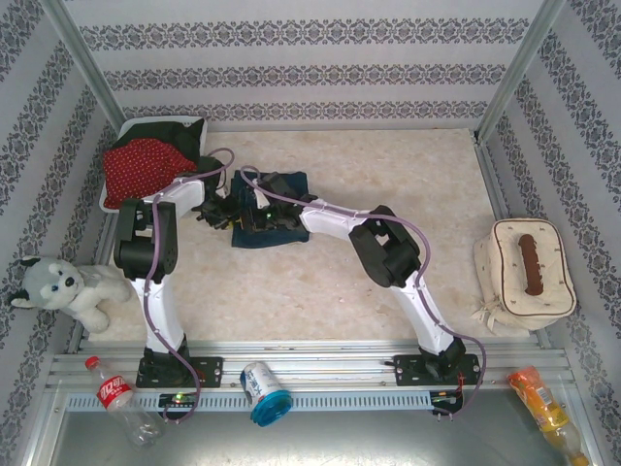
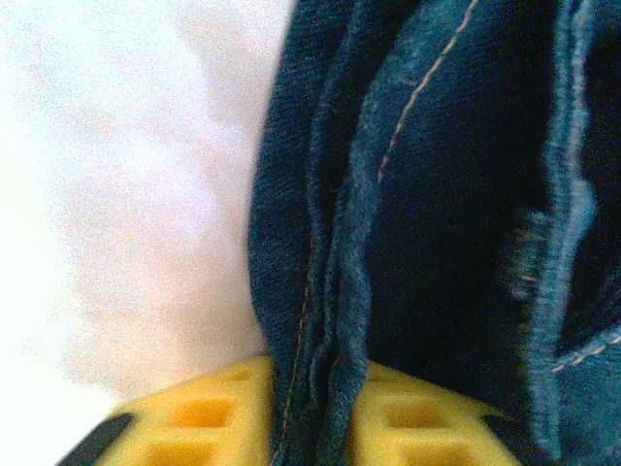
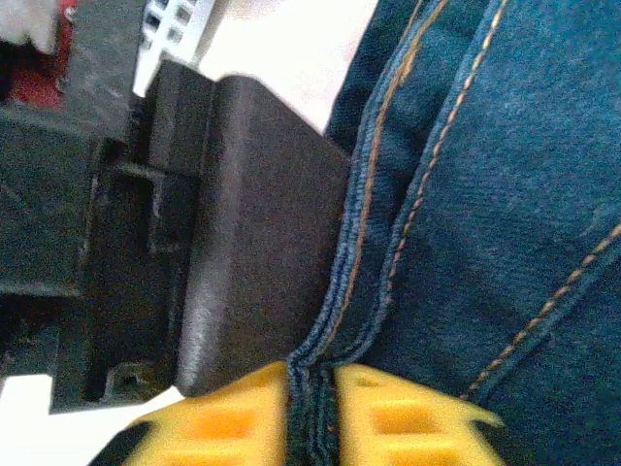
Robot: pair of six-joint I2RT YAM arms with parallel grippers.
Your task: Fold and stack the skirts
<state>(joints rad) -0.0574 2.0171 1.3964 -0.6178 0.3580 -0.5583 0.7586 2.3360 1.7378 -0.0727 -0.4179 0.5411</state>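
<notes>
A dark blue denim skirt [image 1: 283,186] lies folded on the table left of centre, and both grippers meet over it. My left gripper [image 1: 223,212] has its yellow fingers [image 2: 194,417] pressed on a thick fold of the denim skirt [image 2: 437,194]. My right gripper [image 1: 256,208] pinches the stitched hem of the denim skirt [image 3: 505,194] between its yellow fingers [image 3: 408,422]. The red polka-dot skirt [image 1: 144,165] and a dark skirt [image 1: 187,134] rest in the white basket [image 1: 136,121] at the back left.
The left gripper's dark body [image 3: 252,243] sits right beside the right fingers. A plush husky [image 1: 60,286] lies at the left edge and a beige padded bag [image 1: 524,272] at the right. Bottles [image 1: 121,398] and a can [image 1: 264,393] lie on the front rail.
</notes>
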